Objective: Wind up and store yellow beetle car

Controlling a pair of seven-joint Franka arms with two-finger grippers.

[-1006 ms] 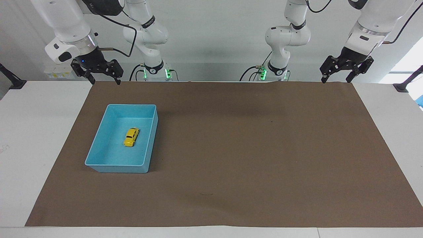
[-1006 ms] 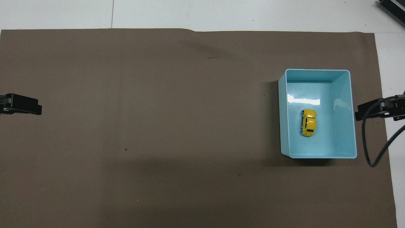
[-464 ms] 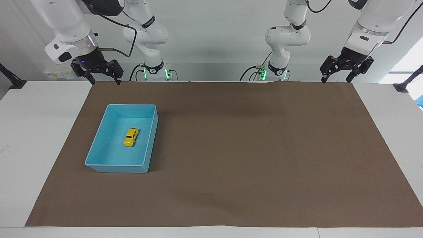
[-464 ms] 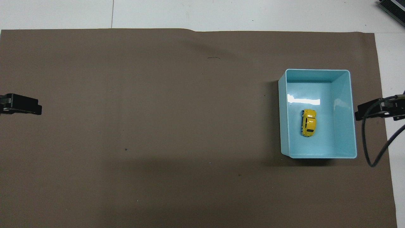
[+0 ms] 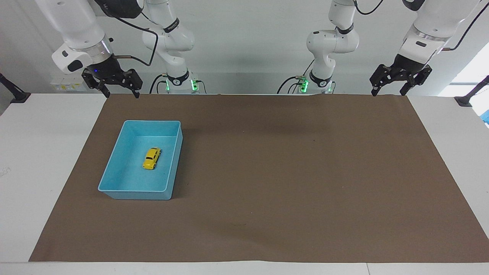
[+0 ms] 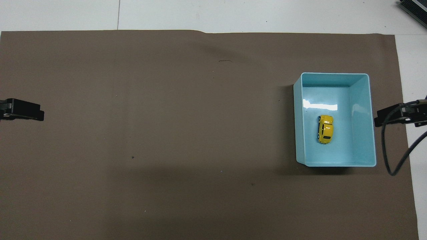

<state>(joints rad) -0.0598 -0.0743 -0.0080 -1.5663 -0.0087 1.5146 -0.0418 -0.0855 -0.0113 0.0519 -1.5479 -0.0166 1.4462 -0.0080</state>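
The yellow beetle car (image 5: pixel 151 158) (image 6: pixel 325 129) rests on its wheels in the middle of a light-blue bin (image 5: pixel 114 160) (image 6: pixel 362 133) toward the right arm's end of the table. My right gripper (image 5: pixel 120 93) hangs open and empty in the air over the mat's edge at the right arm's end, by the bin's outer side. My left gripper (image 5: pixel 389 91) hangs open and empty over the middle of the mat's edge at the left arm's end. In the overhead view only a dark tip of each gripper shows at the side edges.
A brown mat (image 5: pixel 286 172) (image 6: pixel 166 133) covers most of the white table (image 5: pixel 38 152). A black cable (image 6: pixel 388 156) loops down beside the bin near the right gripper. Nothing else lies on the mat.
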